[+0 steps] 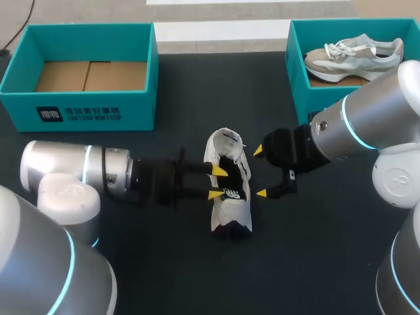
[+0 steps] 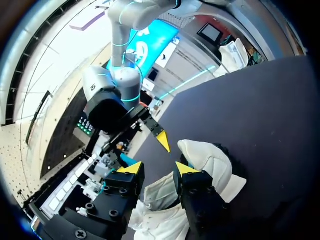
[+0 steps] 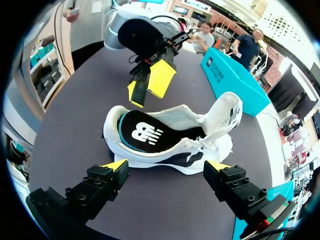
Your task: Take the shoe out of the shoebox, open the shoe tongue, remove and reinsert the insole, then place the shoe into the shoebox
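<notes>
Left pincer (image 1: 216, 182) released, poised over sneaker (image 1: 231, 213) at mid-frame on worktop (image 1: 328, 262) | right pincer (image 1: 260, 172) released, just beside it | tongue (image 3: 227, 112) folded back, insole (image 3: 142, 132) seated | judged: insole step in hand; next needs a grip on the insole edge while the other pincer steadies the sneaker

The right arm (image 1: 367, 125) hides part of the right shoebox (image 1: 298, 85); the edge crops its side.

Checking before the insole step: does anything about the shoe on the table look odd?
Nothing odd: the shoe sits upright, its tongue folded back as the task wants, the insole flat inside.
</notes>
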